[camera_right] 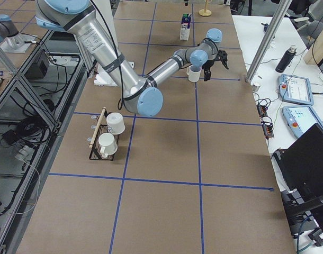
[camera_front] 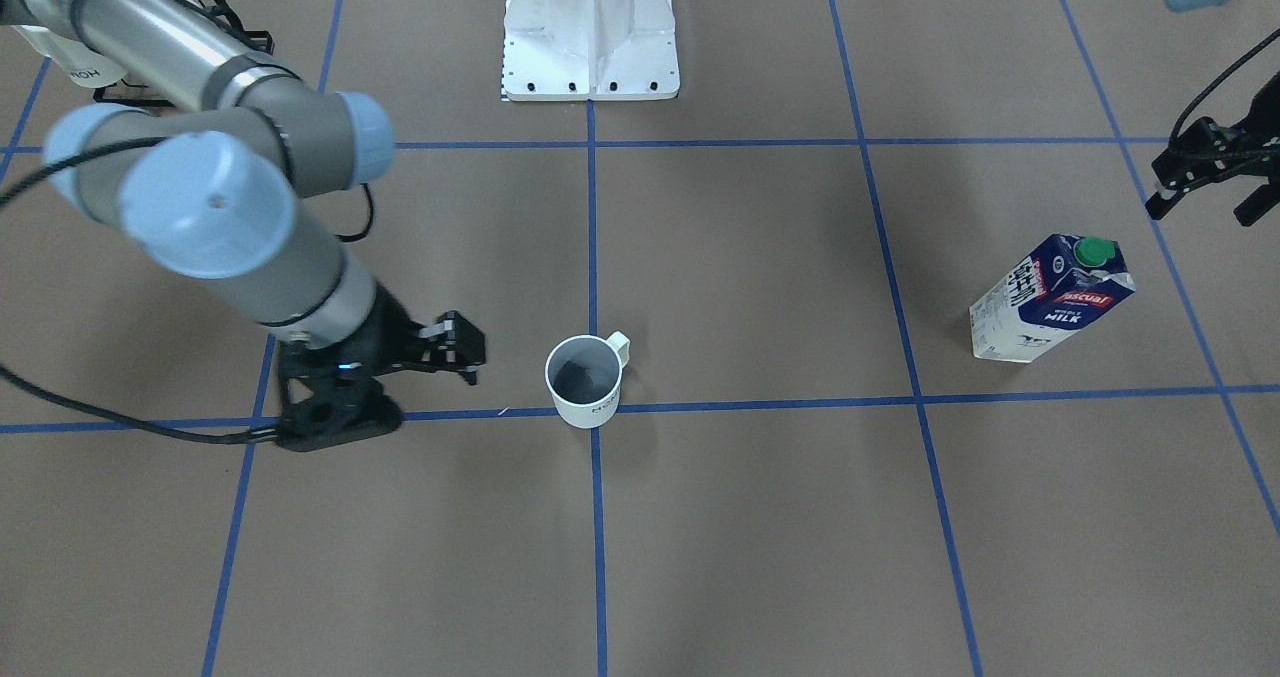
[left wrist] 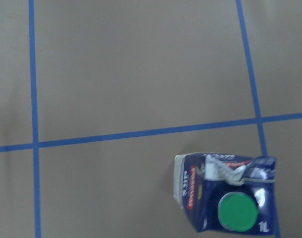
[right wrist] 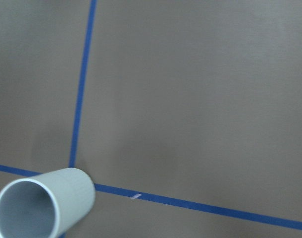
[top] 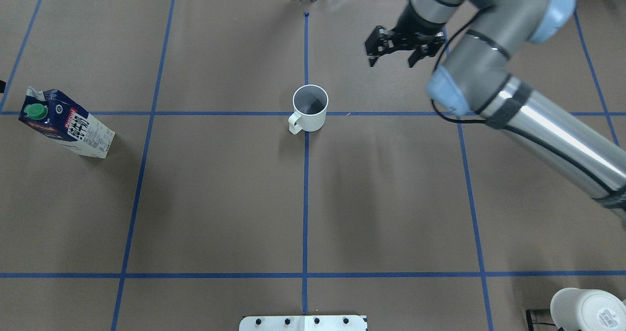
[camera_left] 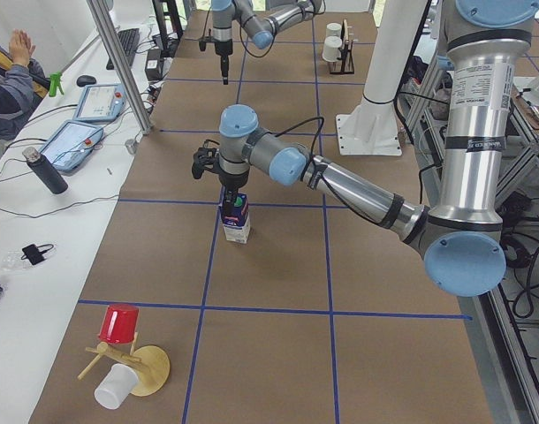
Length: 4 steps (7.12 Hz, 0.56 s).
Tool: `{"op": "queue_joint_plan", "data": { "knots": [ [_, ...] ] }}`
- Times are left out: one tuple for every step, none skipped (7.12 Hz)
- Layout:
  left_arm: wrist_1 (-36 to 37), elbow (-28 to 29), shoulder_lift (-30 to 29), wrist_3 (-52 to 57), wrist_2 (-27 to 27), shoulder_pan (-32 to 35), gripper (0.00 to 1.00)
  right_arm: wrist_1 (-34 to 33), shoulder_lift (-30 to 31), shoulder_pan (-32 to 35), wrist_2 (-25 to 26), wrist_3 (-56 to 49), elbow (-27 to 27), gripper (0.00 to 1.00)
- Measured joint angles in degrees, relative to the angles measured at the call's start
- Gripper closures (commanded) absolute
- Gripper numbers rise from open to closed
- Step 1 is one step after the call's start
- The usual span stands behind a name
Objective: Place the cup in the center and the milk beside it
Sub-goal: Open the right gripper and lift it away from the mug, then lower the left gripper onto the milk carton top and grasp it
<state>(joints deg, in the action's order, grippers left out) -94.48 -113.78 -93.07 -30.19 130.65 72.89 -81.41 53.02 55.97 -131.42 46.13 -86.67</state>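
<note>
Right end effector [top: 392, 58] spread, empty, hovering near cup [top: 309, 109]

The cup [top: 310, 107] stood upright, an obstacle at mid-table. Open brown surface [top: 220, 184] ran from it to the milk [top: 66, 123], well apart on the robot's left. The right gripper [top: 391, 63], jaws spread, hung near the cup, apart from it. The right arm [top: 538, 121] overhung that half. The left gripper [camera_front: 1203, 202], jaws spread, hung near the milk, not touching.

White cup [right wrist: 42, 206] at lower left, grey inside, standing where two blue tape lines [right wrist: 80, 94] meet, brown surface [right wrist: 200, 99]
</note>
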Motion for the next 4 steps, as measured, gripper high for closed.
{"op": "queue_joint_plan", "data": {
  "knots": [
    [-0.04,1.22,-1.9,-2.18,-0.23,-1.9,0.02,-1.79,7.81,4.87,-2.14,-4.84,-5.23,0.0],
    [0.05,2.9,-3.73,-3.53,-0.51,-3.76,0.02,-5.4,13.93,9.58,-2.8,-12.43,-8.75,0.0],
    [0.02,4.48,-4.57,-4.28,-0.68,-4.77,0.02,-9.78,19.03,14.7,-2.79,-23.28,-10.69,0.0],
    [-0.11,5.34,-4.83,-4.35,-0.8,-5.18,0.02,-13.42,23.18,19.4,-2.55,-34.07,-11.39,0.0]
  ]
}}
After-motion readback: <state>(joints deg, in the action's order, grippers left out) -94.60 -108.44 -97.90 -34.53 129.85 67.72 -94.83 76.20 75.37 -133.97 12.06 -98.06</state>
